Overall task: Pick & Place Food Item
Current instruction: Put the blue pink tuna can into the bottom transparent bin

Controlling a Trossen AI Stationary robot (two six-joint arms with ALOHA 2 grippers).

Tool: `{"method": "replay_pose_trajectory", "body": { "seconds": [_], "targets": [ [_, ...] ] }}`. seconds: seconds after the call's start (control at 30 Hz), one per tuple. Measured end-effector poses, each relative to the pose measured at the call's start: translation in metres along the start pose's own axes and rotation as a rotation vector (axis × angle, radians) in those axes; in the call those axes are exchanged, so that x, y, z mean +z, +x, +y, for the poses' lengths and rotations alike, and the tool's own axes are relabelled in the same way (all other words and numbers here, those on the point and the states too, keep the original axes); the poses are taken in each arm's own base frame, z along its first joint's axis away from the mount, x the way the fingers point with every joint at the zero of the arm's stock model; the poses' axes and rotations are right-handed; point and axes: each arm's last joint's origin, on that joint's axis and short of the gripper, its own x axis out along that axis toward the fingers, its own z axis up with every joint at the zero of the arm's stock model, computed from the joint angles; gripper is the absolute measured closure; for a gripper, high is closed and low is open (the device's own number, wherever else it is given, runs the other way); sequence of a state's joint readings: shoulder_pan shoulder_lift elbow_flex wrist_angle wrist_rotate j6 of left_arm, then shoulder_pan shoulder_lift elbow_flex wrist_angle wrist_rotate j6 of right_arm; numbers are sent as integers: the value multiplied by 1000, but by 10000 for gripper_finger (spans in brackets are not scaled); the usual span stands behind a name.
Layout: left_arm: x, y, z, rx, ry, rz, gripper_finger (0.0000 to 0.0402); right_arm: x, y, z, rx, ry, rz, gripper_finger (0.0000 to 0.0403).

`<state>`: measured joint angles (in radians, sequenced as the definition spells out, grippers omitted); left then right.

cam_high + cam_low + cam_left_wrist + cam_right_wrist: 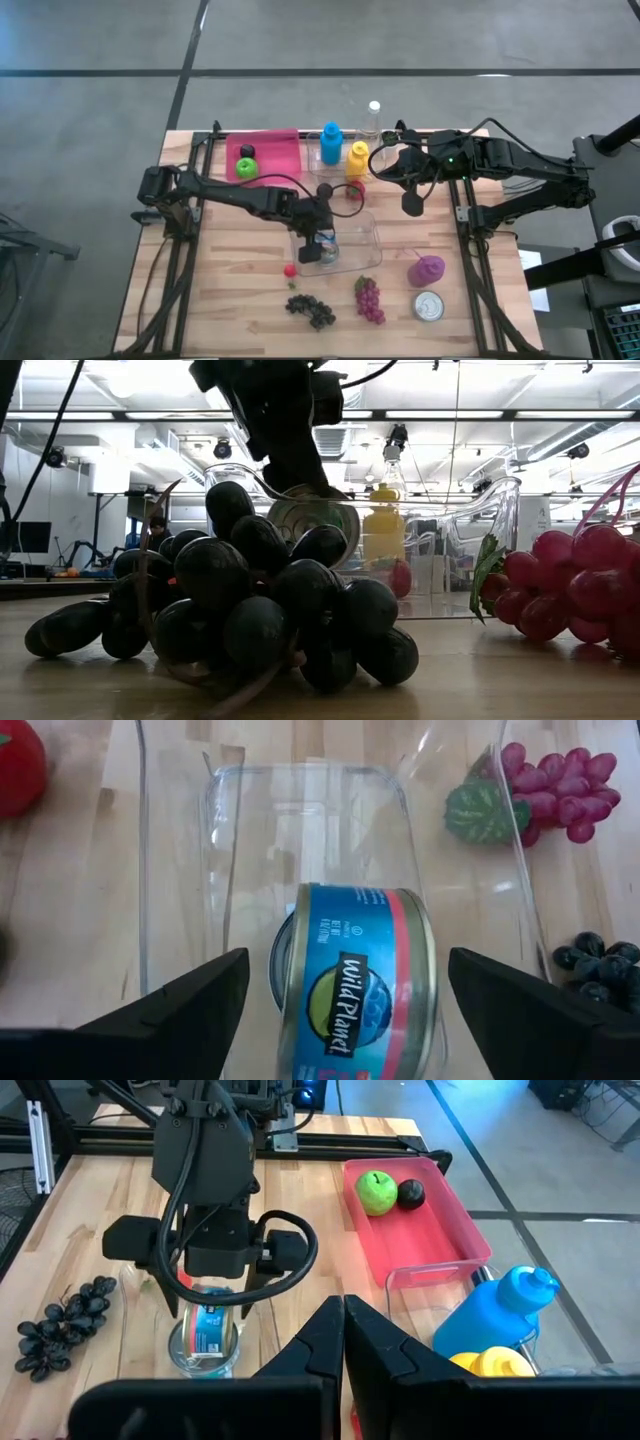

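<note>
A blue-labelled tin (355, 980) lies tipped on its side in a clear plastic container (300, 780) at the table's middle (362, 250). My left gripper (322, 243) hangs over it, pointing down and open. Its fingers (200, 1000) stand on either side of the tin with a narrow gap on each side. The right wrist view shows the tin (205, 1335) under the left gripper. My right gripper (412, 205) is shut (345, 1330), raised right of the container and touching nothing.
Black grapes (312, 309), red grapes (369, 300) and a small red fruit (290, 270) lie near the container. A purple bottle (425, 268) and silver tin (429, 306) sit to the right. Far side: pink tray (275, 150) with green apple (246, 167), blue (331, 143) and yellow (357, 160) bottles.
</note>
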<state>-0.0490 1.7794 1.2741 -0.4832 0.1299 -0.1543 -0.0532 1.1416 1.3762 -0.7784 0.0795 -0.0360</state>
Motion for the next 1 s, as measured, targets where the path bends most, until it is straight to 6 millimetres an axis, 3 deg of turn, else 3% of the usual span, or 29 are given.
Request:
{"method": "replay_pose_trajectory", "body": {
  "seconds": [0.2,0.47,1.0],
  "targets": [
    [-1,2,0,-3,-9,-18,99,0,0,0,0,2,0,394],
    [-2,3,1,-6,-11,-16,203,0,0,0,0,0,0,394],
    [0,-4,9,13,-32,-24,201,0,0,0,1,0,0,394]
  ]
}}
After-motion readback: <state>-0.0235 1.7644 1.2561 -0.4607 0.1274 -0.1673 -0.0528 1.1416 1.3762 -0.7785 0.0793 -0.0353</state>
